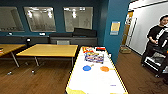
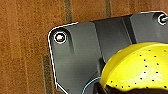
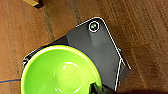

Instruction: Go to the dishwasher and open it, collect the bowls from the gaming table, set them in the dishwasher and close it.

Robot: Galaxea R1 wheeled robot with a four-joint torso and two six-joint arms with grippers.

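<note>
Facing your white, yellow-rimmed gaming table (image 1: 96, 80): blue (image 1: 86, 68) and orange plastic bowls (image 1: 104, 69) on top; left gripper (image 2: 101, 87) clasps yellow speckled bowl (image 2: 140, 67), right gripper (image 3: 96, 88) clasps green bowl (image 3: 61, 71).

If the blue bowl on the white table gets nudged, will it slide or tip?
The blue bowl looks low and wide, so tipping seems unlikely. The table top looks glossy, so it would probably slide easily. It looks like thin plastic, probably light.

Two bowls (image 1: 86, 68) (image 1: 104, 68) side by side mid-counter (image 1: 95, 82); boxes (image 1: 94, 57) behind them at the far end. Wooden tables (image 1: 48, 50) left, person (image 1: 156, 42) right.
</note>
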